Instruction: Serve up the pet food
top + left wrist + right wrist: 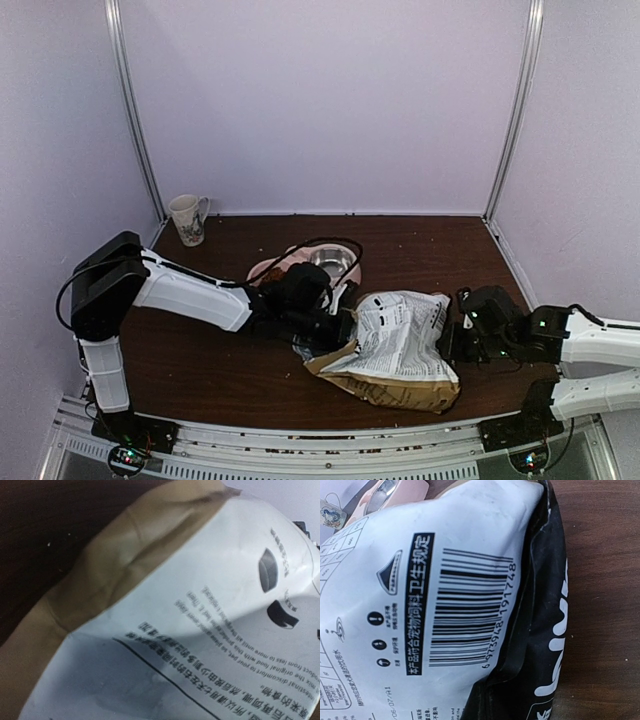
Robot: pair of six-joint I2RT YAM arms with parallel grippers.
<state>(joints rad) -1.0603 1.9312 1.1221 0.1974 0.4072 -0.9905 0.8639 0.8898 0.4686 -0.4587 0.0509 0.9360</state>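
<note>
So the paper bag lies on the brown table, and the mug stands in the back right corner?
Not quite. The top view shows the mug in the back left corner. The paper bag does lie on the brown table.

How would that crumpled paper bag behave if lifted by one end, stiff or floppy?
Probably floppy: the bag lies slumped and creased, its tan paper buckled into folds, so it would likely sag from wherever it is gripped. It bulges near the barcode, so it may hold a fair load. Lying flat, it looks unlikely to roll.
</note>
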